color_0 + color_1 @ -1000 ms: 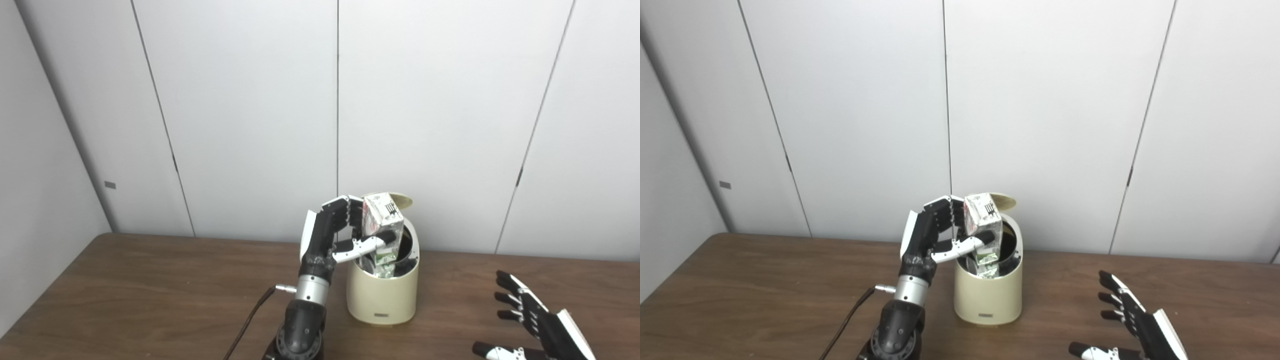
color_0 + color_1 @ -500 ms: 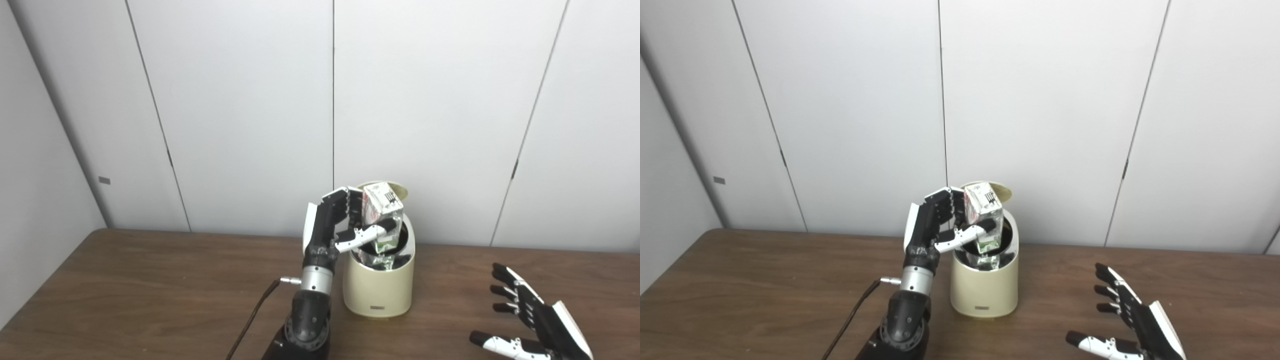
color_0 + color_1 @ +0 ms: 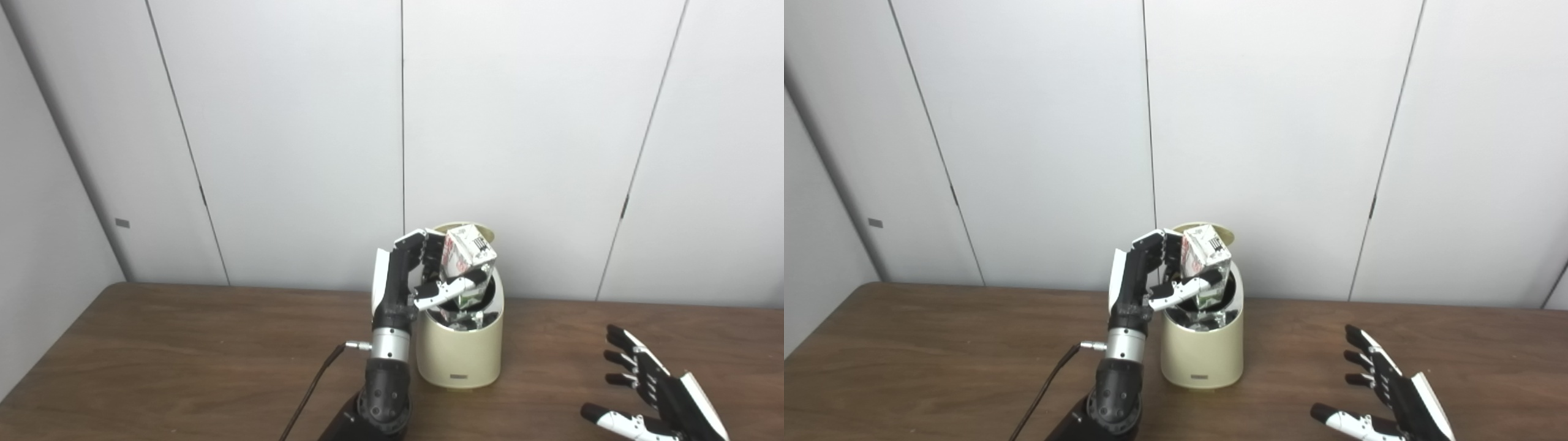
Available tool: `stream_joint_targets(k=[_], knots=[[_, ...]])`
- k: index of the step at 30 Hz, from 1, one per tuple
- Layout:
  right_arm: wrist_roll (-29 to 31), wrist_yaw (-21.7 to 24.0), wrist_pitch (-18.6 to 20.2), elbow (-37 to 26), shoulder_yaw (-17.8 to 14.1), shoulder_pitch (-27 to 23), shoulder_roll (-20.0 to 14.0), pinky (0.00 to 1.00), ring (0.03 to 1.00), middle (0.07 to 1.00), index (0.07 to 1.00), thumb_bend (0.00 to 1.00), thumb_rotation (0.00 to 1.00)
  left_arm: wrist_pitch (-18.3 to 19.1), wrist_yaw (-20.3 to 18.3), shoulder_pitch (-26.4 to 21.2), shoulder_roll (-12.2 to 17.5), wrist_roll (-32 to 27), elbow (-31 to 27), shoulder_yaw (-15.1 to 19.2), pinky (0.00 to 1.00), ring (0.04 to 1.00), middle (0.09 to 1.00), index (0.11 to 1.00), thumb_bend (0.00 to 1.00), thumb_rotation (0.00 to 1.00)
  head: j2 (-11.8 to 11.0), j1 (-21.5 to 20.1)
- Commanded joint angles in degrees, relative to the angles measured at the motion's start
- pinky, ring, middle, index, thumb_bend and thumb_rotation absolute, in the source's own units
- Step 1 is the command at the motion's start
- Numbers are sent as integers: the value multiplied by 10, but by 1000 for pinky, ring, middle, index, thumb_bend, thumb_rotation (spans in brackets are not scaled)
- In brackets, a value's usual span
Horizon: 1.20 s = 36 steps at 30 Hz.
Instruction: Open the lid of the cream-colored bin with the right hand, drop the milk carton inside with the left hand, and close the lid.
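A rounded, cream-colored plastic bin [image 3: 460, 352] with smooth, glossy walls is standing on a brown wood-grain table [image 3: 171, 355], close to the pale panelled wall [image 3: 294, 122] behind it. Its round cream lid [image 3: 478, 229] is standing raised at the back of the rim, showing as a thin curved disc behind the carton. The bin's dark mouth is showing behind the carton's lower end.

The black-and-white left hand [image 3: 422, 275], with hard jointed segments and a metal wrist collar, is reaching up beside the bin's left wall and is wrapping its fingers and black-tipped white thumb around a boxy white paper milk carton [image 3: 465, 260] with dark print on top and green marking lower down. The carton is tilting, its flat top leaning toward the right, and it is hanging over the bin's opening with its lower end dipping to about rim level; whether it is touching the rim cannot be told. A thin black cable [image 3: 309, 392] is running from the silver wrist plug down across the wood toward the bottom edge.

The black right hand [image 3: 1387, 398], with a white thumb segment and a white edge plate, is hovering low over the table well to the right of the bin, its fingers spreading wide apart and holding nothing.
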Motion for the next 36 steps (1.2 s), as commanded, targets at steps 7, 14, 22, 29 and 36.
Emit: stream_joint_targets(k=[7, 14, 22, 29, 36], knots=[[14, -3, -31, -5, -9, -13, -13, 762, 885, 933, 926, 809, 405, 3, 170, -31, 52, 61, 39, -122, 489, 463, 474, 500, 504, 0, 5, 5], [34, 1, -42, 9, -12, -16, -14, 791, 898, 944, 929, 822, 415, 3, 205, -23, 73, 41, 46, -179, 464, 464, 480, 492, 505, 0, 10, 9], [34, 1, -47, 16, -12, -18, -17, 787, 896, 945, 931, 813, 418, 3, 264, -11, 101, 84, 70, -231, 489, 466, 483, 494, 505, 0, 14, 14], [38, 1, -48, 20, -13, -21, -17, 785, 893, 940, 926, 813, 400, 3, 285, -11, 111, 86, 76, -256, 579, 567, 496, 489, 522, 0, 15, 15], [43, 4, -50, 22, -14, -23, -21, 777, 891, 943, 933, 807, 377, 3, 285, 2, 126, 89, 64, -262, 666, 687, 667, 494, 517, 63, 18, 21]])
